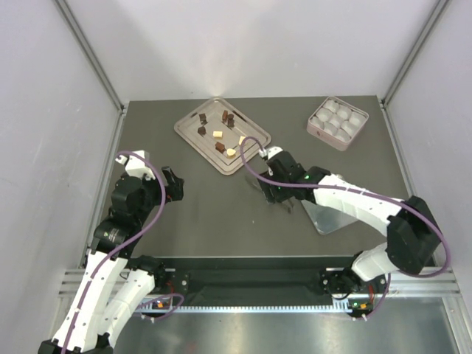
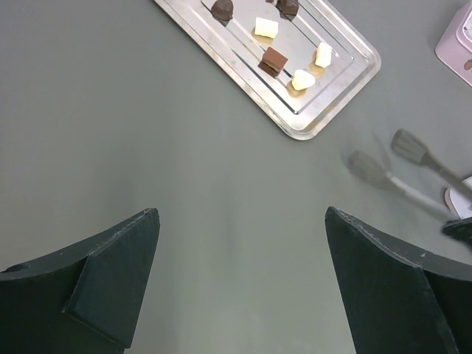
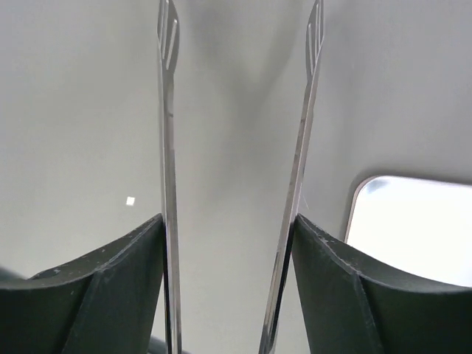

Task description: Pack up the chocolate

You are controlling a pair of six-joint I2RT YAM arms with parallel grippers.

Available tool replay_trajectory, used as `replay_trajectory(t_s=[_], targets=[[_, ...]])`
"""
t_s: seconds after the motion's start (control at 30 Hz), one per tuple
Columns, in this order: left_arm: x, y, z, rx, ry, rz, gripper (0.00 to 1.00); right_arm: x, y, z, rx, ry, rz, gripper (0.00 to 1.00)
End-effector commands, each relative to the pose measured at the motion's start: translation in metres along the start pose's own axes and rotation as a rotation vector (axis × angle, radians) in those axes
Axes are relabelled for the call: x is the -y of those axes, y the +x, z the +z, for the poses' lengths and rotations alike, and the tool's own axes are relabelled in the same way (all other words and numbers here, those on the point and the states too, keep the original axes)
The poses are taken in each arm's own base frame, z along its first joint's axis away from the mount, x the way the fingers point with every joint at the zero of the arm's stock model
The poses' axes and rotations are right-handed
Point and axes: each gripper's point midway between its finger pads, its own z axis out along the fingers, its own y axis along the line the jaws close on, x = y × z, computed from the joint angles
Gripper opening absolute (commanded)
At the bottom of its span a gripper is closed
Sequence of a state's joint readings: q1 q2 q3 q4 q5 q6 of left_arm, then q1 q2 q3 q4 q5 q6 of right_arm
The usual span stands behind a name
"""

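Matte dark grey table (image 1: 221, 214), plain white walls (image 1: 44, 110). Left gripper (image 2: 242, 214) spread wide, empty. Shiny steel tray (image 1: 255, 140), rounded corners, carries chocolate (image 1: 218, 134): small brown and cream cubes. Right gripper (image 3: 228, 219) clamps thin metal tongs (image 3: 168, 147). Pink box (image 1: 324, 138), white round cups, back right

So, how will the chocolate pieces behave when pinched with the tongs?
Probably light: each chocolate piece is tiny against the tray. Likely to skid on that glossy metal if nudged. Blocky, so unlikely to roll; the tongs' flat tips might let one twist.
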State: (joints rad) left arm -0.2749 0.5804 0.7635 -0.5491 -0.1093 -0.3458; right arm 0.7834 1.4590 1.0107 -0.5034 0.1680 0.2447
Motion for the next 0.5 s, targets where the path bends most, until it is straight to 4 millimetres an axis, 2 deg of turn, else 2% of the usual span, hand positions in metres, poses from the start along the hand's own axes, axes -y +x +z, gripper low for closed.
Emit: replay_trajectory(t_s=[0.0, 0.23, 0.33, 0.37, 0.43, 0.47], targets=[[0.008, -0.017, -0.004, 0.05, 0.03, -0.008, 0.99, -0.005, -0.021, -0.028, 0.035, -0.053, -0.001, 0.65], [0.006, -0.017, -0.004, 0.052, 0.02, -0.008, 0.99, -0.004, -0.035, -0.04, 0.058, -0.054, -0.012, 0.61], [0.006, -0.016, -0.003, 0.049, 0.021, -0.008, 0.99, -0.006, -0.052, -0.044, 0.09, -0.068, -0.022, 0.59], [0.007, -0.017, -0.003, 0.05, 0.023, -0.008, 0.99, -0.008, -0.069, -0.05, 0.127, -0.075, -0.025, 0.59], [0.01, -0.017, -0.004, 0.051, 0.04, -0.008, 0.99, -0.011, -0.088, -0.048, 0.16, -0.082, -0.066, 0.59], [0.012, -0.016, -0.004, 0.048, 0.053, -0.008, 0.99, -0.015, -0.111, -0.052, 0.228, -0.092, -0.076, 0.59]])
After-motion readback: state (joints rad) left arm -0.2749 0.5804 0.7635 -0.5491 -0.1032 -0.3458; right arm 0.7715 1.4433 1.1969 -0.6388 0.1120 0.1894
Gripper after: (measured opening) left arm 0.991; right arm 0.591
